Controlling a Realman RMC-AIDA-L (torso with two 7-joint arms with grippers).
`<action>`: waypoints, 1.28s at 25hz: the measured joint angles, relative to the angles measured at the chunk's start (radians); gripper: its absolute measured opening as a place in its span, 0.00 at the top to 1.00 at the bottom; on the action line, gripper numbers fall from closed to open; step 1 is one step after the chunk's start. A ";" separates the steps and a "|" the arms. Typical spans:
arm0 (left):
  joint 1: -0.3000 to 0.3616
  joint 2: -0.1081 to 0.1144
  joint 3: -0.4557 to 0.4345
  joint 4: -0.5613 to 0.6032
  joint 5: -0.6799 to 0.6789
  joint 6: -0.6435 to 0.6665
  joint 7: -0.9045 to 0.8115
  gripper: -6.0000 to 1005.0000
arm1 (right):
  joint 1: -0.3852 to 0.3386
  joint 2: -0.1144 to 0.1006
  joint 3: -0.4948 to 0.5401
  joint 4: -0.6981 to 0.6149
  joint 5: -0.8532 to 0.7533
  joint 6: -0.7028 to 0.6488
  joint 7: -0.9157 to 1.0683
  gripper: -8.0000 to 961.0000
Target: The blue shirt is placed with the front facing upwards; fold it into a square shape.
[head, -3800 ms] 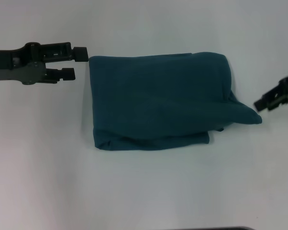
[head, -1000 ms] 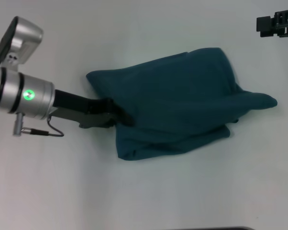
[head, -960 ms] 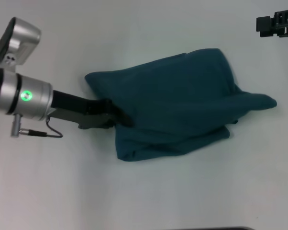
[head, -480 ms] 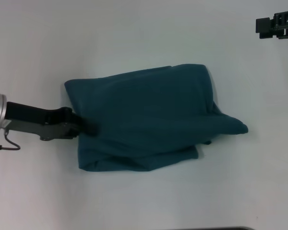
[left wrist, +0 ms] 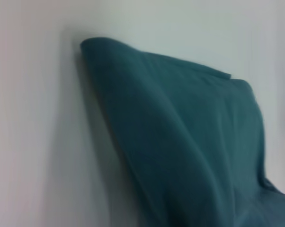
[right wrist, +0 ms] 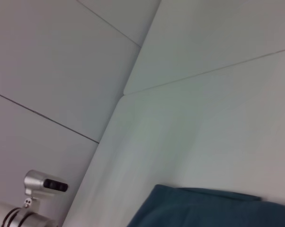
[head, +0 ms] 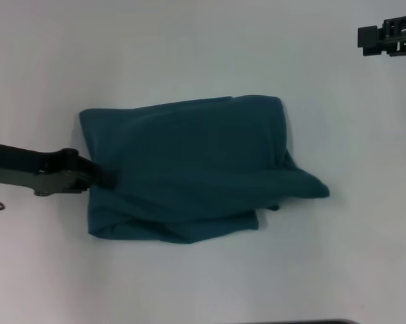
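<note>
The blue shirt [head: 189, 165] lies folded into a rough rectangle on the white table, plain teal side up. One corner flap sticks out on its right side. My left gripper [head: 100, 179] reaches in from the left and is shut on the shirt's left edge, with the cloth puckered around the grip. The left wrist view shows the shirt [left wrist: 190, 151] close up, with a rounded fold. My right gripper [head: 377, 37] hangs at the far right, well away from the cloth. A strip of the shirt [right wrist: 204, 208] shows in the right wrist view.
The white table [head: 203, 283] stretches all around the shirt. A silver part of my left arm [right wrist: 38, 187] shows in the right wrist view, in front of grey wall panels.
My left gripper has pulled back to the left and dragged the whole shirt with it across the table. The right gripper has moved up and away from the shirt.
</note>
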 joint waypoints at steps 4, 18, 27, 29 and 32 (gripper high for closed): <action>0.010 0.004 -0.089 0.001 -0.002 0.046 0.053 0.82 | -0.001 0.000 -0.002 0.000 0.000 0.004 0.000 0.52; 0.057 0.024 -0.244 -0.041 -0.027 0.123 0.048 0.39 | 0.009 0.002 -0.002 -0.001 0.000 0.001 0.000 0.53; -0.003 -0.071 -0.236 -0.024 -0.121 0.220 0.031 0.21 | 0.021 0.002 -0.068 0.041 -0.005 0.006 0.065 0.53; -0.014 -0.076 -0.244 -0.019 -0.125 0.211 0.031 0.20 | 0.025 0.003 -0.086 0.052 -0.006 0.008 0.076 0.53; -0.013 -0.065 -0.298 -0.018 -0.147 0.206 0.034 0.20 | 0.046 0.008 -0.149 0.100 -0.007 0.009 0.087 0.53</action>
